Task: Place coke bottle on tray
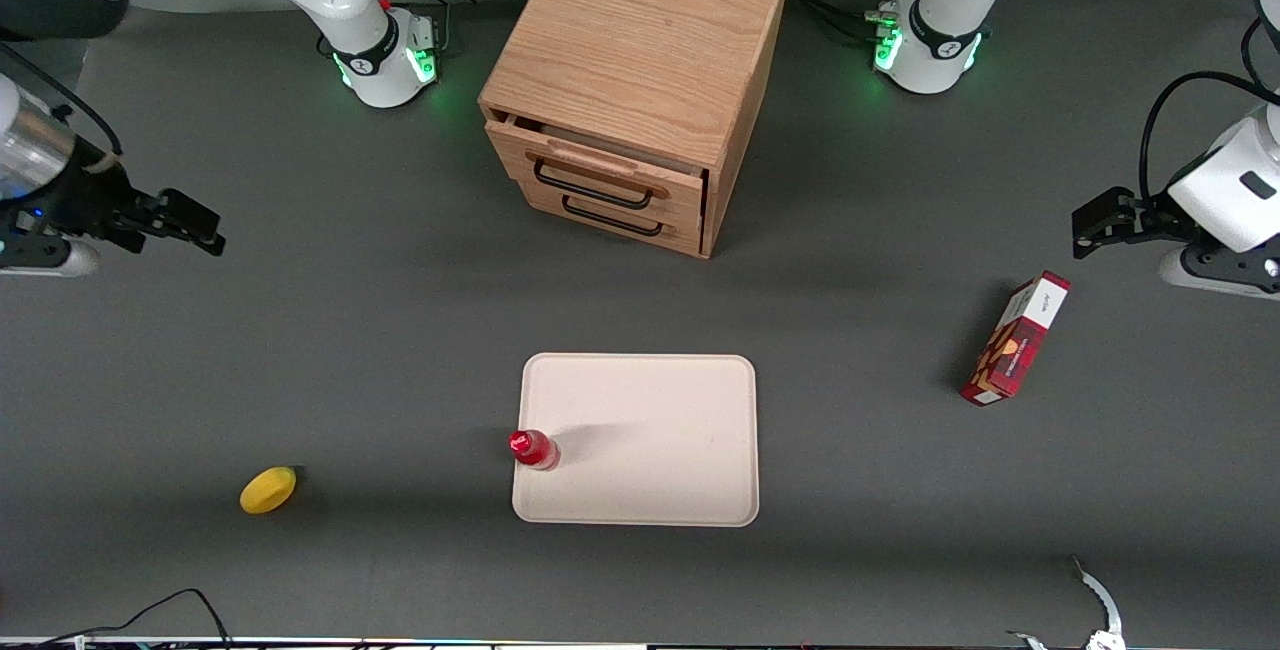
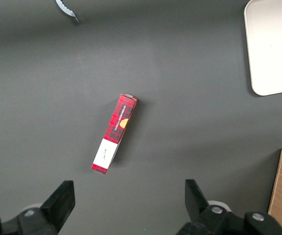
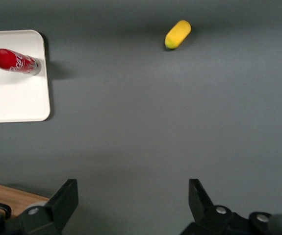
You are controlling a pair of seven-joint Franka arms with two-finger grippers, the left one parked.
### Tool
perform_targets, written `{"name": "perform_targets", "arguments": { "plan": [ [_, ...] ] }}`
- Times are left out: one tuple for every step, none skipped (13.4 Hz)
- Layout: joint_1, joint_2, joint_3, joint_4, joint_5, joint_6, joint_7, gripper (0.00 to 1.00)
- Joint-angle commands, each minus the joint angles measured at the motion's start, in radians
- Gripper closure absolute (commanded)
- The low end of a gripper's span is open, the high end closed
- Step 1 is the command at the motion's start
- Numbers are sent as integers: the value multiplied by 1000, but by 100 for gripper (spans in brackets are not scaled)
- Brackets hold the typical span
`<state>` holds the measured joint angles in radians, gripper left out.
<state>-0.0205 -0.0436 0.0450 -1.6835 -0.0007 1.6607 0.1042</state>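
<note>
Grey tabletop: coke bottle (image 1: 533, 449) stands upright on the tray (image 1: 650, 410) at its 8 o'clock edge, gripper (image 1: 190, 223) released and well apart, so we judge only a clear retreat remains.

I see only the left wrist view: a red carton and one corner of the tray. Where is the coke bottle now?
Observer: The coke bottle stands upright on the tray, at its edge toward the working arm's end.
Operator: Is the claw holding it?
Observer: No. The claw is open and empty, far off toward the working arm's end of the table.
Operator: Is anything else near the tray?
Observer: A yellow lemon lies on the table toward the working arm's end, apart from the tray.
</note>
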Motion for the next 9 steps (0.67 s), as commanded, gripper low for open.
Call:
{"name": "perform_targets", "arguments": {
  "plan": [
    [-24, -24, 10, 57, 8, -79, -41, 0],
    [-22, -21, 12, 91, 8, -108, -41, 0],
    [-27, -22, 12, 123, 8, -128, -41, 0],
    [-27, -16, 12, 158, 5, -136, -37, 0],
    [-32, -9, 13, 188, -1, -139, -38, 0],
    [-24, -6, 12, 209, 2, -142, -38, 0],
    [-1, 8, 1, 217, -4, -154, -38, 0],
    [25, 17, -7, 225, -4, -159, -40, 0],
    [30, 19, -13, 228, -4, -160, -40, 0]
  ]
}}
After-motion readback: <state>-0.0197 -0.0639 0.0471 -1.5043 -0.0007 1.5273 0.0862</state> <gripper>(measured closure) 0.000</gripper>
